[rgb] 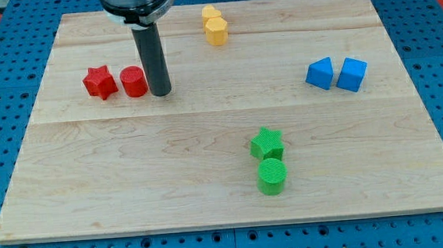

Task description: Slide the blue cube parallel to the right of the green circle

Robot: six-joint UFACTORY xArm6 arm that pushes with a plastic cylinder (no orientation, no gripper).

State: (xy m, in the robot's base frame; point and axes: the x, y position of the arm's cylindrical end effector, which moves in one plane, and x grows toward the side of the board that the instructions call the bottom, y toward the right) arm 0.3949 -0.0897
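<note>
The blue cube (352, 74) sits at the view's right, touching a second blue block (320, 73) on its left whose shape I cannot make out. The green circle (271, 175) lies low in the middle, just below a green star (267, 143). My tip (161, 91) rests on the board at the view's upper left, right beside a red cylinder (133, 82), far from the blue cube and the green circle.
A red star (100, 82) lies left of the red cylinder. Two yellow blocks (215, 27) sit together at the view's top middle. The wooden board (85, 188) lies on a blue pegboard.
</note>
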